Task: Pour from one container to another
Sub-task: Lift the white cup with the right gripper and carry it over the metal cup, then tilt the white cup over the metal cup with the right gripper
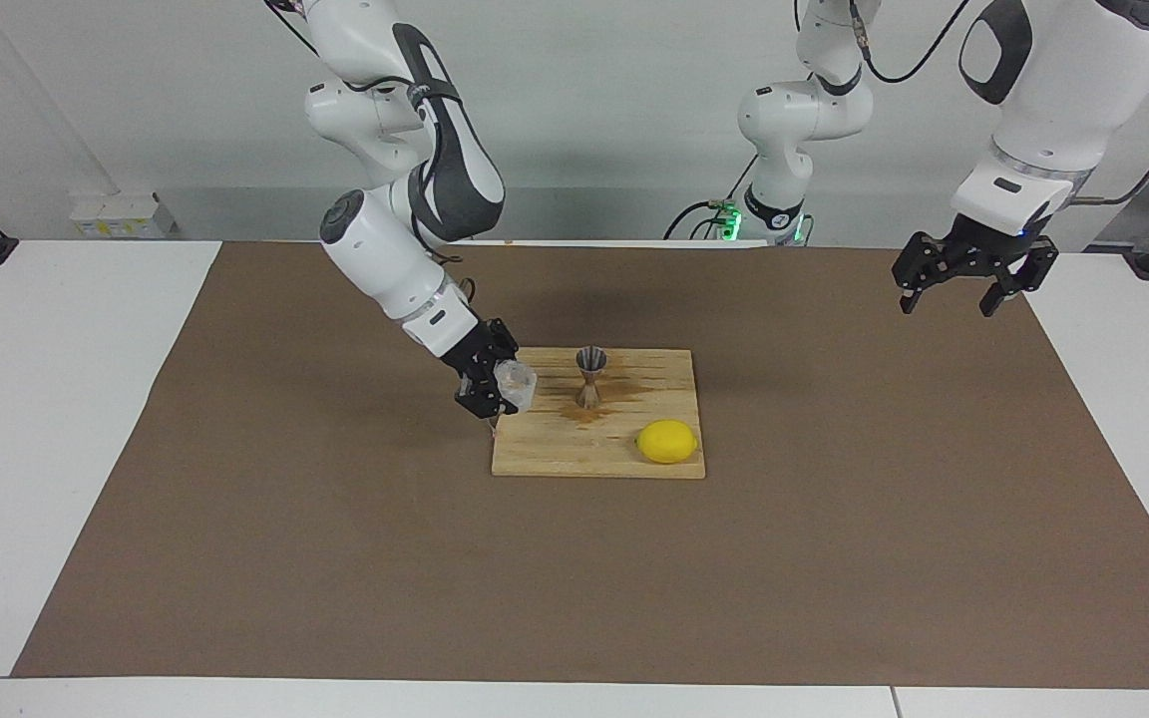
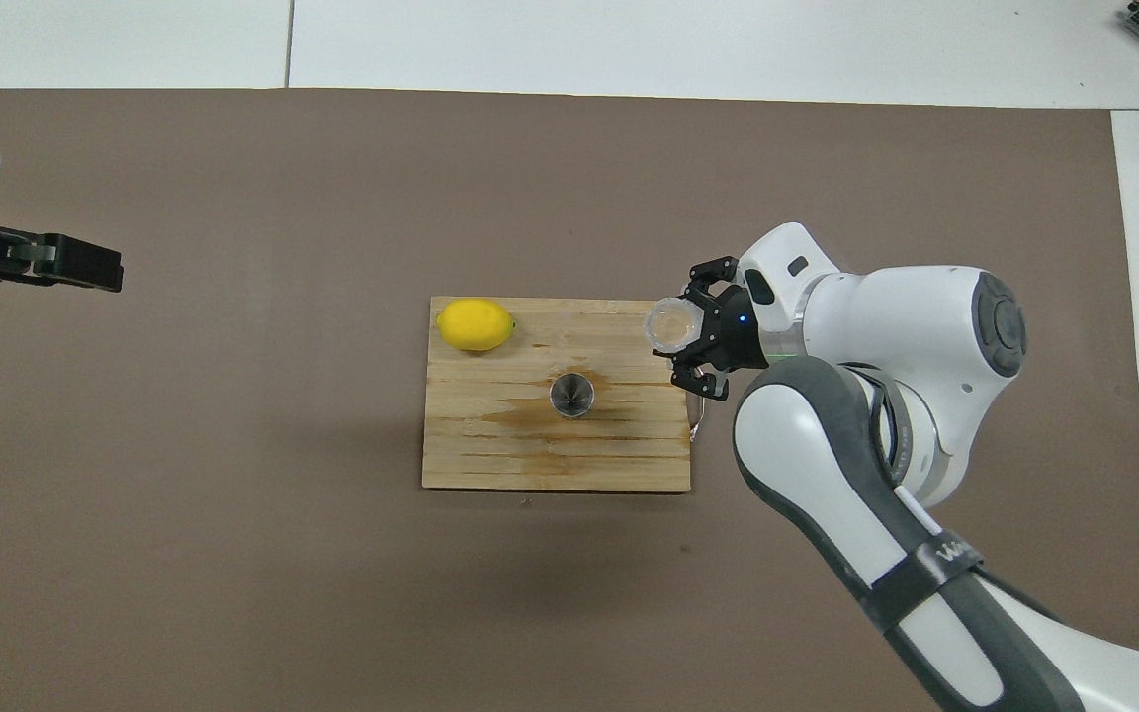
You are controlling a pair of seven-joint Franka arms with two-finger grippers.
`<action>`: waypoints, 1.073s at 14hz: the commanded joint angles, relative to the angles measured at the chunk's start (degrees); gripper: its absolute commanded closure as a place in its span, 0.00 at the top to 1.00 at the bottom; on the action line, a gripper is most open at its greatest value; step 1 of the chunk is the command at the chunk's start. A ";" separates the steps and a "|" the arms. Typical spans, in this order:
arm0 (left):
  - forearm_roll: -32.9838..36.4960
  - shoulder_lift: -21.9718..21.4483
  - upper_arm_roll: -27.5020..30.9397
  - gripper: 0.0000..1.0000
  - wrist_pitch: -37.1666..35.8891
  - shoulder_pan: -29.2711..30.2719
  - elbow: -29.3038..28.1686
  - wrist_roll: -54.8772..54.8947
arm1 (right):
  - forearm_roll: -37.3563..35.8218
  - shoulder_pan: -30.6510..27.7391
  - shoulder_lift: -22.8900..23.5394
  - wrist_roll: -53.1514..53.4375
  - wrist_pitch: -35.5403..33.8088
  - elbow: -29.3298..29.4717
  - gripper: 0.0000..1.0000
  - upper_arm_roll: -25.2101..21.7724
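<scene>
Glass cup, clamped in the right gripper over the board's edge, wants carrying level over the jigger before tipping slowly; left gripper waits wide open.

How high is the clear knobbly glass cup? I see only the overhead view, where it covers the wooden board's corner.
Observer: The clear knobbly glass cup, clamped in the right gripper, hangs well clear of the wooden board.
Operator: Is the silvery hourglass jigger standing straight?
Observer: Yes, upright on its lower cone, on the board.
Operator: And the left gripper?
Observer: It waits open and empty, up in the air.
</scene>
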 commanded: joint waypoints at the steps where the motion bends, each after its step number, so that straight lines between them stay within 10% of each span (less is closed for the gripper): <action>1: 0.55 0.29 0.70 1.00 0.45 -0.48 0.42 0.56 | -4.27 1.32 0.30 6.07 0.06 1.15 0.00 0.07; 15: 0.47 0.21 0.70 1.00 0.89 1.36 0.33 0.73 | -33.19 8.79 0.65 26.83 -7.67 6.33 0.00 0.07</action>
